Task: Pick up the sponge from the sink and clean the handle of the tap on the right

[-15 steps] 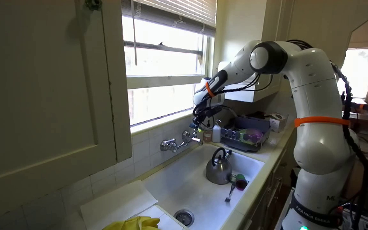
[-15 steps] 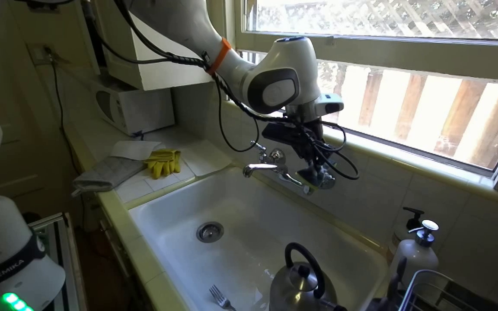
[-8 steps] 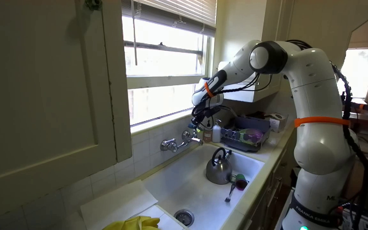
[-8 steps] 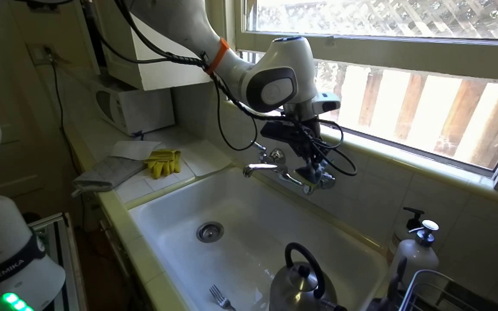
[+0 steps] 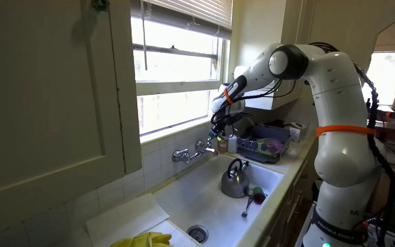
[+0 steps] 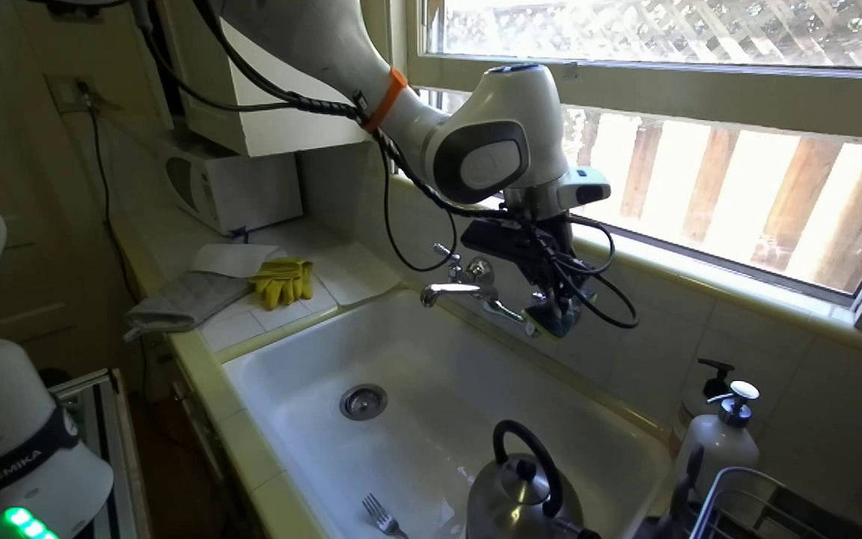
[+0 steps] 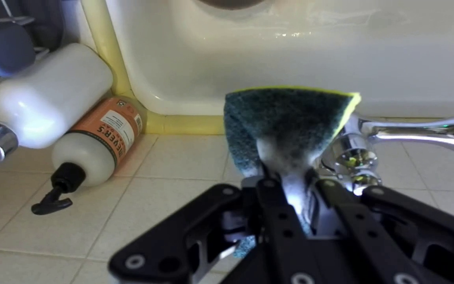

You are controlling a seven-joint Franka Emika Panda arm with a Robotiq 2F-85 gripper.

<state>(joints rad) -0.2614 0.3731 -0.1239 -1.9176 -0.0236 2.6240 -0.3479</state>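
The wrist view shows the grip most plainly: the fingers stand nearly together with the sponge pinched between them, its dark green face and thin yellow edge fanning out past their tips. There it sits just beside the chrome end of the tap and hides part of it; whether the two touch, I cannot tell. In both exterior views the sponge is at the end of the tap nearer the white bottle, the fingers being too dark and small there to read.

The wrist view puts an orange-labelled bottle left of the tap and alone lets its name, "Meyer's", be read.

In an exterior view the whole kettle stands in the sink, lower than the tap and well apart from it, with a fork and a green-and-red cup near it; only that view shows the cup. In an exterior view the yellow gloves lie entire on the tabletop, on the side of the tap away from the white bottle, beside a grey cloth, with a microwave farther from the tap.
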